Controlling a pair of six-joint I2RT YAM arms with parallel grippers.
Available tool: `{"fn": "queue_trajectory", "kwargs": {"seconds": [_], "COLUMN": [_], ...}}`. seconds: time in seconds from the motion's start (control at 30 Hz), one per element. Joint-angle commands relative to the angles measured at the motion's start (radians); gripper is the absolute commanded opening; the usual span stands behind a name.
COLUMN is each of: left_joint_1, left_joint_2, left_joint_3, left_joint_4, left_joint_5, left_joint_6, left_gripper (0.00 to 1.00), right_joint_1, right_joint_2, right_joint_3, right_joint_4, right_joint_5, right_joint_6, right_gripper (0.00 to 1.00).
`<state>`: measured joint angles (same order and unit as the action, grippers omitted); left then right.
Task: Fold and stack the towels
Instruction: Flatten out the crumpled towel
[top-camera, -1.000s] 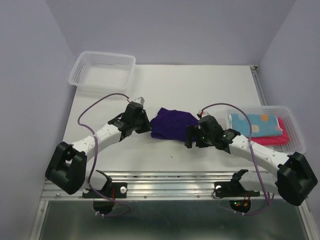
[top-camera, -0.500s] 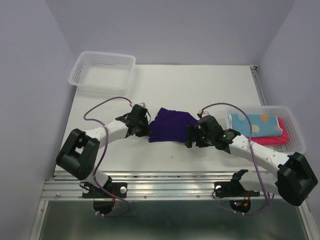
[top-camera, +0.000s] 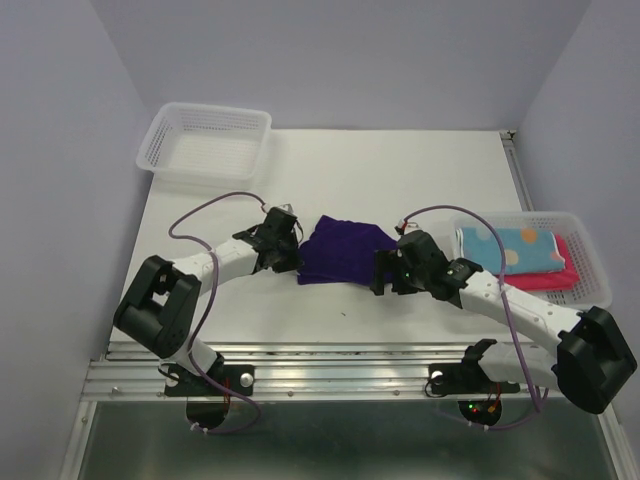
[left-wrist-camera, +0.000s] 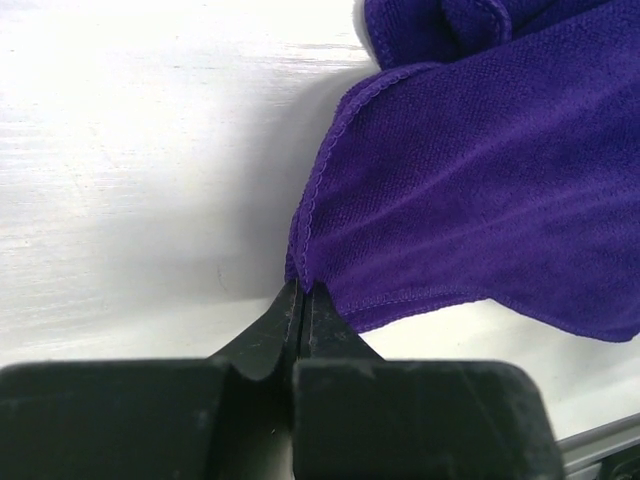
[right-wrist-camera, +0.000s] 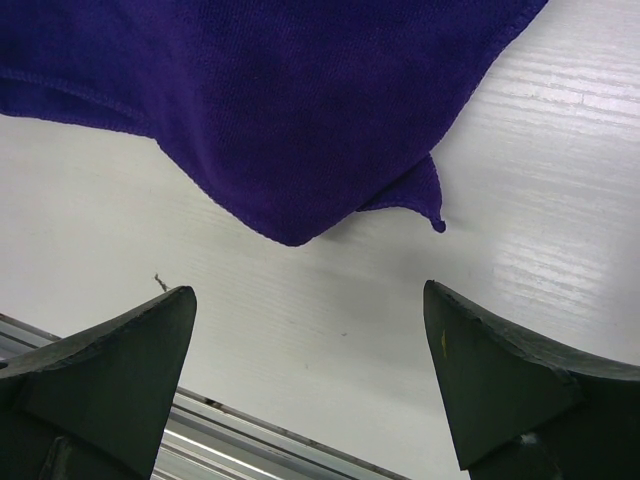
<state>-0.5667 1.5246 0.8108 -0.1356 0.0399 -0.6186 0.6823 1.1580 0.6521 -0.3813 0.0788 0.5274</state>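
A: On the worktop (top-camera: 400, 170), where's the purple towel (top-camera: 345, 250)?
B: Near the middle, rumpled. Left hand (left-wrist-camera: 303, 295) is pinched tight on its corner; right hand (right-wrist-camera: 308, 292) gapes wide, holding nothing, just beside its near edge.
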Motion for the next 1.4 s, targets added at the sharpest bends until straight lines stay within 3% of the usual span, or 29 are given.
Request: {"fn": "queue_trajectory", "kwargs": {"seconds": [0.0, 0.27, 0.43, 0.9, 1.13, 1.2, 1.3, 1.37], "left_joint_1": [-0.018, -0.027, -0.029, -0.029, -0.029, -0.029, -0.029, -0.029], "left_joint_2": [-0.085, -0.213, -0.244, -0.274, -0.254, -0.239, -0.21, -0.198], "left_joint_3": [0.048, 0.086, 0.1, 0.082, 0.083, 0.082, 0.08, 0.079], "left_joint_4": [-0.036, -0.045, -0.061, -0.084, -0.094, -0.096, -0.091, -0.087], "left_joint_5": [-0.02, 0.055, 0.052, 0.045, 0.003, -0.017, -0.023, -0.015], "left_joint_6": [0.01, 0.023, 0.019, 0.02, 0.026, 0.023, 0.025, 0.031], "left_gripper": [0.0, 0.0, 0.0, 0.0, 0.0, 0.0, 0.0, 0.0], "right_joint_1": [0.006, 0.117, 0.207, 0.227, 0.226, 0.227, 0.227, 0.227], "right_joint_2": [-0.032, -0.02, 0.095, 0.295, 0.289, 0.287, 0.278, 0.278], "right_joint_3": [-0.022, 0.011, 0.076, 0.149, 0.182, 0.193, 0.196, 0.196], "right_joint_4": [0.027, 0.042, -0.001, 0.006, -0.051, -0.08, -0.097, -0.107], "right_joint_5": [0.019, 0.091, 0.293, 0.57, 0.61, 0.602, 0.581, 0.588], "right_joint_6": [-0.018, -0.104, -0.08, 0.052, 0.079, 0.085, 0.085, 0.086], "right_gripper": [1.0, 1.0, 1.0, 0.97, 0.81, 0.71, 0.4, 0.28]}}
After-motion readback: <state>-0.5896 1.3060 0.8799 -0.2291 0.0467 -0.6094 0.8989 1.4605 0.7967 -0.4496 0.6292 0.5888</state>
